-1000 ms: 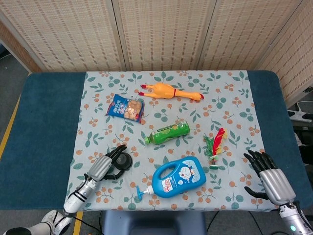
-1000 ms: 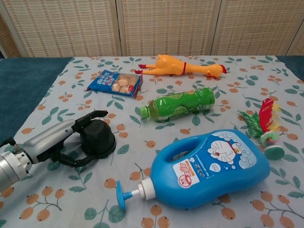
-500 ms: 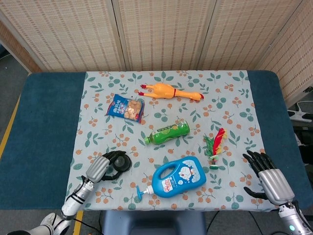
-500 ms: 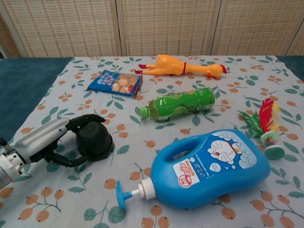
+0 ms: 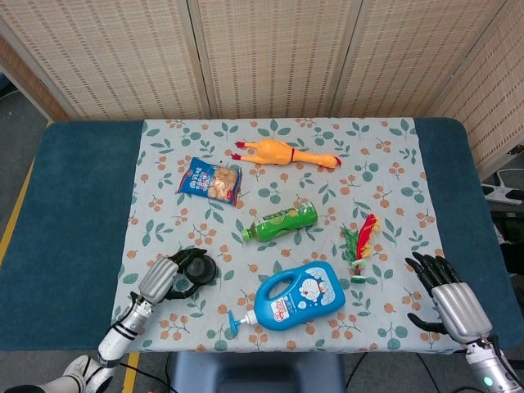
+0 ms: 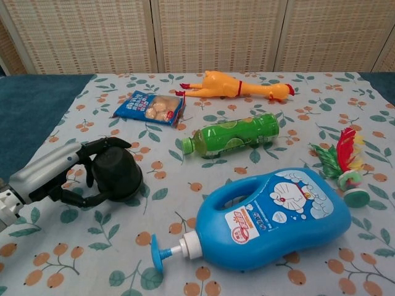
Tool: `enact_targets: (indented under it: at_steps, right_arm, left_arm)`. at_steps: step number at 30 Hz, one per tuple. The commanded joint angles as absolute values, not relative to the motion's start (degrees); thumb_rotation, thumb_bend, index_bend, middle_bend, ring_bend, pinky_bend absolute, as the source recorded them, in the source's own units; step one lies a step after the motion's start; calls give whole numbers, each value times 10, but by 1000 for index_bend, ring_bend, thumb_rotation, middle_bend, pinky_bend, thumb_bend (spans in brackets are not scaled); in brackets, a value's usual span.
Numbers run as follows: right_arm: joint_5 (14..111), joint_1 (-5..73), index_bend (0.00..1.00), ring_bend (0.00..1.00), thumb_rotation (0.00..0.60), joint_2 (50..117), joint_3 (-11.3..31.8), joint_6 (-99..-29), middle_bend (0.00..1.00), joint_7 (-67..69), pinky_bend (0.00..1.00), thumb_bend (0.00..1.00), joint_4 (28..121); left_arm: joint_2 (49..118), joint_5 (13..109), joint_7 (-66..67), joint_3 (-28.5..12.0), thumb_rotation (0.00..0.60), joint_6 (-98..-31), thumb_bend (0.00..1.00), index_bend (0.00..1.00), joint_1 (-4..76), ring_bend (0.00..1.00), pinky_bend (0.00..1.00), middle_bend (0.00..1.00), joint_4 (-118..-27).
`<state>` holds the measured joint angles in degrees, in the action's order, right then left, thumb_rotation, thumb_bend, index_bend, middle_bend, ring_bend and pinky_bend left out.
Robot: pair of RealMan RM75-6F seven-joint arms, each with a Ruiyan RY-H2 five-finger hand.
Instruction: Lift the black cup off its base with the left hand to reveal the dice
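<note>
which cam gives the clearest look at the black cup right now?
Chest view. The black cup is large and seen from the side, with the left hand wrapped around it. Head view shows it small, from above, partly covered by the fingers.

This looks like a robot test room set up for handling trials, not a home. A bench (image 5: 74, 205) padded in dark blue carries a leaf-and-berry printed cloth (image 5: 385, 155), and on it lies an odd mix of household goods: a rubber chicken (image 5: 282, 153), a snack packet (image 5: 210, 181), a green bottle (image 5: 281, 222), a blue detergent bottle (image 5: 296, 298) and a feathered shuttlecock (image 5: 363, 241). Woven folding screens (image 5: 270, 53) close off the back. A yellow line (image 5: 15, 214) marks the grey floor beside the bench.
</note>
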<state>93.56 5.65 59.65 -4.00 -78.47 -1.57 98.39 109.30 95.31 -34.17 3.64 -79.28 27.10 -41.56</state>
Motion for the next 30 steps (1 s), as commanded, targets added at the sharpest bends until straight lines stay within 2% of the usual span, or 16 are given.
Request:
enact_targets:
  at_steps: [1,13,18,22,25,30]
  right_arm:
    - [936,57,0,0,551,597,-40,-784,0,-16,0,107,984]
    - [937,60,0,0,550,599,-43,-776,0,-22,0,107,985]
    - [938,62,0,0,550,600,-44,-772,0,-22,0,107,984]
    - [938,64,0,0,551,602,-45,-769,0,-24,0,107,984]
    - [938,65,0,0,550,604,-46,-766,0,-28,0,107,985]
    - [937,65,0,0,549,604,-46,-765,0,-29,0,107,986]
  left_arm:
    - [1067,952,-330,29,600,-803,556,381,273,390,731,303,-450]
    - [1011,937,-317,15,600,-793,555,391,274,394,731,313,-526]
    - [949,949,-262,-6,600,-824,556,396,284,396,733,317,-625]
    - [912,945,-198,-3,600,-808,558,394,283,396,733,315,-698]
    - [923,923,-197,8,600,-767,558,393,280,396,733,312,-688]
    - [968,903,-243,19,600,-717,557,392,279,396,733,311,-619]
